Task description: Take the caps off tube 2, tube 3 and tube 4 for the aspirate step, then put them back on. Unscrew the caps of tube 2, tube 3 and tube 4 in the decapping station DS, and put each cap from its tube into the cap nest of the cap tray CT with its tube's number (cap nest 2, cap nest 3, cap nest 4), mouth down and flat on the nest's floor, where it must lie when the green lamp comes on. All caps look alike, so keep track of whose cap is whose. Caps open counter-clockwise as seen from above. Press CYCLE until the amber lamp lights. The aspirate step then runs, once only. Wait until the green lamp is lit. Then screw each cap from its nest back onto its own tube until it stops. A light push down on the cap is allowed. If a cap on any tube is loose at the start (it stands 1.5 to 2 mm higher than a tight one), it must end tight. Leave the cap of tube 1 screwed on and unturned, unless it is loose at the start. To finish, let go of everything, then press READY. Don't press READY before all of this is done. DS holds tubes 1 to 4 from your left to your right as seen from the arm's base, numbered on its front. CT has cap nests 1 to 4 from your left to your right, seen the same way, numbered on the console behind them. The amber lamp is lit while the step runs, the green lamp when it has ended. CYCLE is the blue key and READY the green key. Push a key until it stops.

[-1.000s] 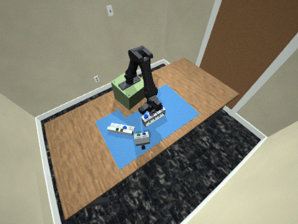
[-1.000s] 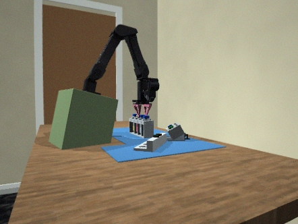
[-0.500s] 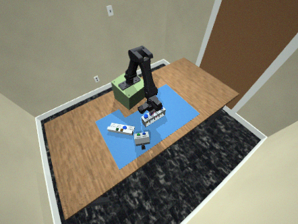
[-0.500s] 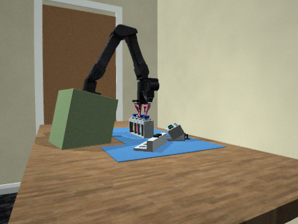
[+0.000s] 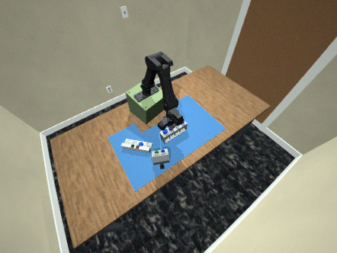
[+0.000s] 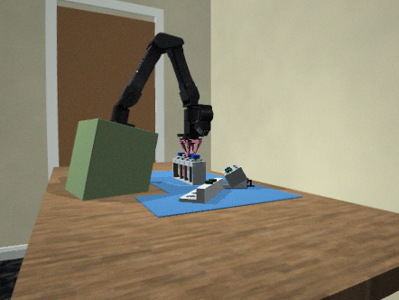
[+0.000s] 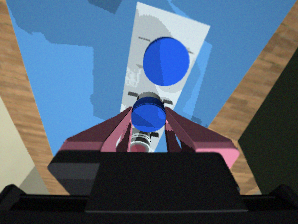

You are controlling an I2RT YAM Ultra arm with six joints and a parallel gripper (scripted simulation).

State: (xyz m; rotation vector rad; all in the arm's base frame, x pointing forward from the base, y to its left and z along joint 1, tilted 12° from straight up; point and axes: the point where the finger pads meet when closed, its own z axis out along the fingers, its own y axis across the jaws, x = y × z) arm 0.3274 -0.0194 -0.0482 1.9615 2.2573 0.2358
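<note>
The decapping station (image 5: 176, 134) (image 6: 190, 173) (image 7: 172, 25) stands on the blue mat (image 5: 200, 122). My gripper (image 5: 168, 127) (image 6: 190, 151) (image 7: 148, 111) points straight down over it. Its pink fingers are shut on the blue cap (image 7: 148, 113) of the tube second from one end of the row. The white tube shows below that cap in the wrist view. The end tube beside it carries its blue cap (image 7: 166, 61) (image 5: 165, 132). The cap tray (image 5: 129, 145) (image 6: 205, 192) lies to the side with one blue cap (image 5: 141, 144) in it.
The white key box (image 5: 160, 156) (image 6: 235, 176) with a blue and a green key stands in front of the station. The green base block (image 5: 146, 104) (image 6: 110, 164) carries the arm behind it.
</note>
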